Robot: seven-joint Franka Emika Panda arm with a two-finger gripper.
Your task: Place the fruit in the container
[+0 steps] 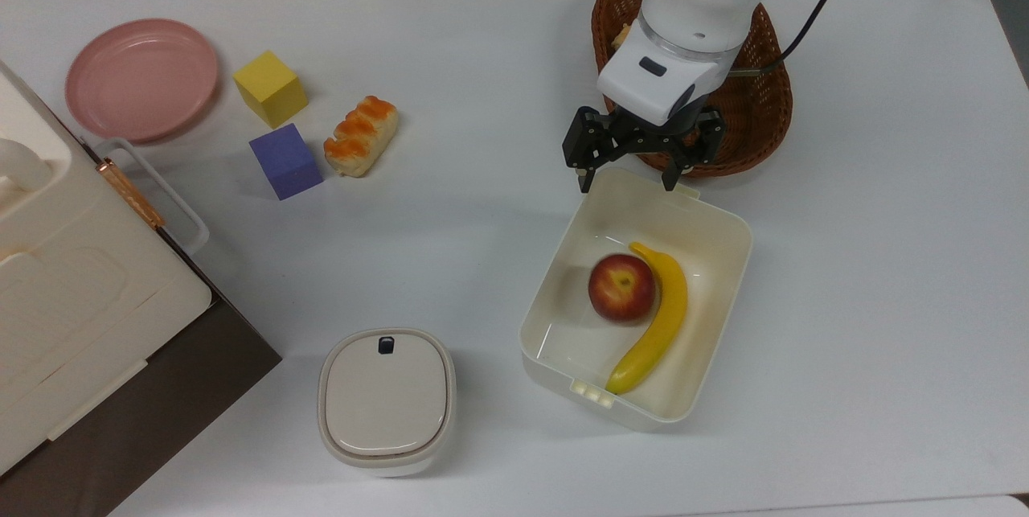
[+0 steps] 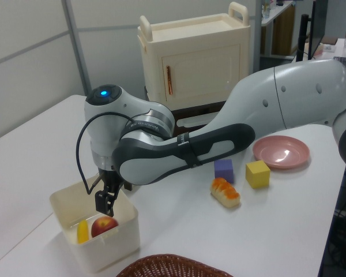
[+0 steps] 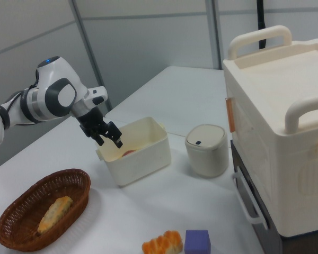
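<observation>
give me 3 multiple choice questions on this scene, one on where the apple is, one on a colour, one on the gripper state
1. Where is the apple?
A. in the wicker basket
B. in the cream tub beside the banana
C. on the pink plate

2. What colour is the cube nearest the bread roll?
A. purple
B. green
C. orange

3. What state is the gripper in?
A. shut on the apple
B. shut on the banana
C. open, holding nothing

Answers:
1. B: the apple lies in the tub touching the banana.
2. A: the purple cube sits next to the bread roll.
3. C: the gripper hangs spread above the tub's rim.
</observation>
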